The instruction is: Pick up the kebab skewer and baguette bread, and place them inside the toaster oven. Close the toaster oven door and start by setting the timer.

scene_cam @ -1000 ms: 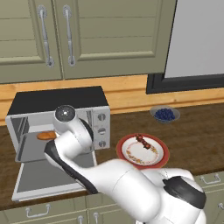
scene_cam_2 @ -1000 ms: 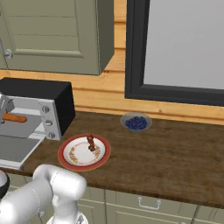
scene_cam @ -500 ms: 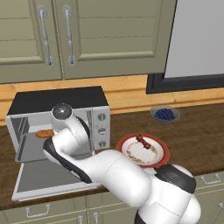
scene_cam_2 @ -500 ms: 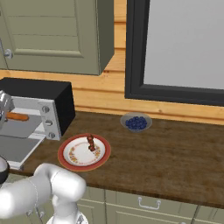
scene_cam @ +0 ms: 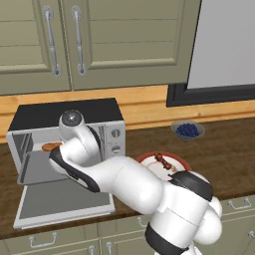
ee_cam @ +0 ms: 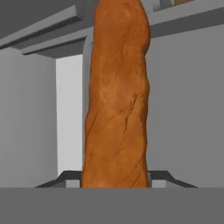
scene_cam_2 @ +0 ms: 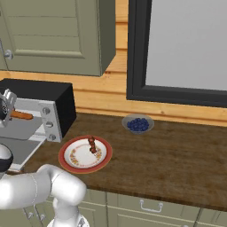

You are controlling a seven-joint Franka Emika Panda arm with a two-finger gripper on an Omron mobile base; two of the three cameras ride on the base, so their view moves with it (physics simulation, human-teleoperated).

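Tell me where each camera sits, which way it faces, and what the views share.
Left base view: behind the arm's left, looking down at the open toaster oven; white arm reaching into it.
Right base view: behind its right, over the counter with kebab skewer on plate; elbow at lower left.
Hand view: along the gripper, shut on the baguette bread.
Shared: oven, baguette.

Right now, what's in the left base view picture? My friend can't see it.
A white robot arm reaches into the open toaster oven, where the baguette bread shows. The kebab skewer lies on a plate beside it.
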